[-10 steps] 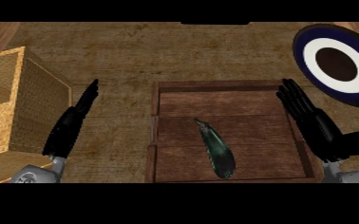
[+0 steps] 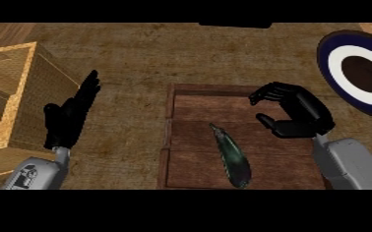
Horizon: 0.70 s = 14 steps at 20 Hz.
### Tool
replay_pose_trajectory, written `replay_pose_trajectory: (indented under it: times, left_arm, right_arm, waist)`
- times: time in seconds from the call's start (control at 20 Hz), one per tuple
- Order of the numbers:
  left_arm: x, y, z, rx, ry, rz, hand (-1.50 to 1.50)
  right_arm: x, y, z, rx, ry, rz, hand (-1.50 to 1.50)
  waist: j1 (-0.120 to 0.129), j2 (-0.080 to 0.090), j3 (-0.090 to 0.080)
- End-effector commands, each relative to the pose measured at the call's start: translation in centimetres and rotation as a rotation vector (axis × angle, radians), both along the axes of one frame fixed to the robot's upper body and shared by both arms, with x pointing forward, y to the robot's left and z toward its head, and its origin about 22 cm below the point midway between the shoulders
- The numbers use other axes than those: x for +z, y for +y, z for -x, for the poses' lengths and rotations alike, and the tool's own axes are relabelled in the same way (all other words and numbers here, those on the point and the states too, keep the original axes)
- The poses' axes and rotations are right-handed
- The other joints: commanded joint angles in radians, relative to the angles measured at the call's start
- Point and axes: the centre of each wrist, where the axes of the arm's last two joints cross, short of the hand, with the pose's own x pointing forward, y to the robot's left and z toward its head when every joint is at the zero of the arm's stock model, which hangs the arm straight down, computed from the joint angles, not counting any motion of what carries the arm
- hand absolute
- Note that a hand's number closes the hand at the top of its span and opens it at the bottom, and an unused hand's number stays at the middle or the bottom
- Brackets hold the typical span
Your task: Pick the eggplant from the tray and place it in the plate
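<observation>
Straight-fingered 0.5 s ago, the right hand (image 2: 298, 113) is curling empty over the right side of the wooden plank tray (image 2: 190, 169), the slim glossy eggplant (image 2: 230, 155) is lying toward its front edge, and the left hand (image 2: 67, 118) is resting open near the worktop's left edge.

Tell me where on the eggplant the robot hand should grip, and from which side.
Grip the eggplant across its thicker middle, coming down from its right, where the right robot hand hovers, fingers curled. It lies flat, lengthwise in the tray, slim tip pointing away, so a pinch across its narrow width probably suits.
</observation>
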Motion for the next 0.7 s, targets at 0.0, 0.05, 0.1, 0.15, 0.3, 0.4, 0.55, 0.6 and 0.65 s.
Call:
replay_pose_trajectory:
  times: [0.0, 0.05, 0.1, 0.15, 0.3, 0.4, 0.55, 0.6, 0.65]
  left_arm:
    - [0.8, -1.1, -0.8, 0.037, 0.017, 0.068, 0.0]
    - [-0.6, 0.3, 0.1, 0.055, 0.056, 0.061, 0.0]
    - [-0.3, 0.5, -1.2, 0.063, 0.041, 0.069, 0.0]
    - [-0.6, -0.2, -0.8, 0.055, 0.037, 0.066, 0.0]
    - [0.0, 1.6, -1.3, 0.071, 0.049, 0.056, 0.0]
    - [0.6, 2.1, -1.2, 0.059, 0.058, 0.078, 0.0]
    - [-0.2, 3.7, -0.8, 0.077, 0.055, 0.071, 0.0]
    - [0.1, 2.2, -0.1, 0.063, 0.046, 0.067, 0.0]
    - [0.1, 2.5, -2.0, 0.077, 0.029, 0.083, 0.0]
  right_arm:
    - [-5.6, 1.5, -0.3, -0.072, 0.109, -0.197, -1.5]
    - [-6.7, 0.1, 0.0, -0.008, 0.125, -0.2, -1.5]
    - [-7.6, -0.6, 0.4, 0.086, 0.114, -0.202, -1.5]
    - [-7.8, -0.5, -0.6, 0.146, 0.103, -0.165, -1.5]
    - [-6.7, -1.3, -1.1, 0.288, 0.036, -0.04, -1.5]
    - [-6.8, 0.3, -2.2, 0.332, -0.025, 0.033, -1.5]
    - [-5.0, -1.5, -3.8, 0.371, -0.034, 0.084, -1.5]
    - [-4.3, -2.2, -4.3, 0.373, -0.062, 0.14, -1.5]
    - [-5.2, -1.4, -3.5, 0.395, -0.056, 0.161, -1.5]
  waist:
    - [-0.013, 0.009, 0.007]
    - [-0.025, 0.003, 0.006]
    - [-0.037, 0.004, 0.005]
    - [-0.032, 0.002, 0.005]
    - [-0.047, -0.003, 0.004]
    - [-0.038, -0.003, 0.005]
    - [-0.048, -0.005, 0.003]
    - [-0.042, -0.006, 0.004]
    - [-0.056, -0.006, 0.003]
